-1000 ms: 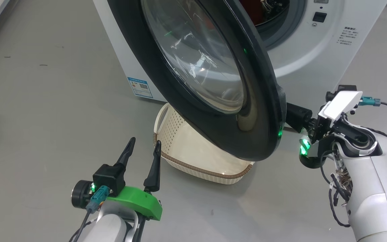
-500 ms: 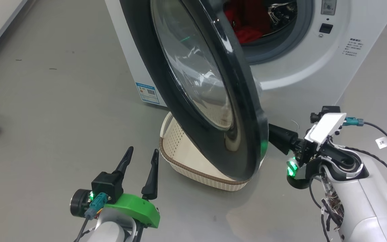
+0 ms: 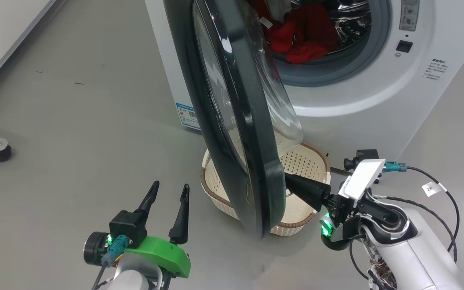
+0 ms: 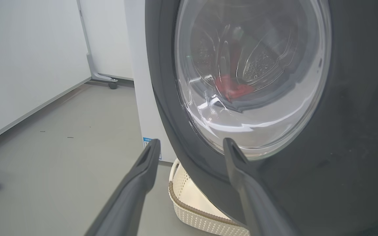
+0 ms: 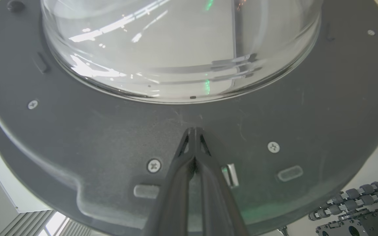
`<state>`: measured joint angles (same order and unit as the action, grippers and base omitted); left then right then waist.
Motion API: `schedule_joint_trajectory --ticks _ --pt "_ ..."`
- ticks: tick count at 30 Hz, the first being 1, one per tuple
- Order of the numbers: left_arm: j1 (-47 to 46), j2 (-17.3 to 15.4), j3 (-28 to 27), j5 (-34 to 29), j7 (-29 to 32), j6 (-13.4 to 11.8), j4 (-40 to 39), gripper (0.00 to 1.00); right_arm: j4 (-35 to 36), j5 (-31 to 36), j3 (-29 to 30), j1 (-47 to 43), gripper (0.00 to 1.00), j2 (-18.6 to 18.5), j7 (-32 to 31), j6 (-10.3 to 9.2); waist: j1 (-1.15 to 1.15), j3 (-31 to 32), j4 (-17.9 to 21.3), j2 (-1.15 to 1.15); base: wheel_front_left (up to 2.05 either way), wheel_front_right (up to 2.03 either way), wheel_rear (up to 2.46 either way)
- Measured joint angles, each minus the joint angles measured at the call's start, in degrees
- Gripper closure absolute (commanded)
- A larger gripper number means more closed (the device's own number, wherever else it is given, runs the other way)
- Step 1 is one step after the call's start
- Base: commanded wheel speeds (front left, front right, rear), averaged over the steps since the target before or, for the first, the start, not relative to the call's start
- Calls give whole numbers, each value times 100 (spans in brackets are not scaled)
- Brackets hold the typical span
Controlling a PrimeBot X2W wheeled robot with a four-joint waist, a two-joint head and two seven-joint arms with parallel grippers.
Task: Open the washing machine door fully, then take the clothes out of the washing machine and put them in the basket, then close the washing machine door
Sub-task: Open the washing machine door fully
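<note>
The large round door with a wide black rim and bulging clear glass window [image 3: 256,153] stood partly open on the big white front-loading washing machine [image 3: 361,104]. The right tool [image 5: 195,131] had its fingers pressed together, with the tips against the door's dark inner face just below the glass. The left tool [image 3: 170,185] hovered near the door's outer side, fingers apart and holding nothing. Bright red fabric clothes [image 3: 304,36] lay in the drum [image 3: 353,16]. The cream perforated plastic basket [image 3: 304,161] sat on the floor [image 3: 75,141] beneath the door.

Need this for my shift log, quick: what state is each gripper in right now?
Left gripper: open, holding nothing.
Right gripper: shut, holding nothing, tips against the washing machine door.
</note>
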<state>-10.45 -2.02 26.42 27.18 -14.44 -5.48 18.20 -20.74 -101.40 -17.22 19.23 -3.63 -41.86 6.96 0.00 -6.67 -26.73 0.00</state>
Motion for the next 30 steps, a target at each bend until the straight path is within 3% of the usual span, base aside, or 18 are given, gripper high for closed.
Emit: schedule_joint_trajectory --ticks 19,30 --pt "31 -9 -40 4 0 1 -18 0 452 -80 -853 -210 100 -4 606 0 0 -18 -378 0 0 0 0" --pt "112 -11 -141 4 0 0 -64 0 524 -94 -1128 -210 100 -4 781 0 0 -78 -406 0 0 0 0"
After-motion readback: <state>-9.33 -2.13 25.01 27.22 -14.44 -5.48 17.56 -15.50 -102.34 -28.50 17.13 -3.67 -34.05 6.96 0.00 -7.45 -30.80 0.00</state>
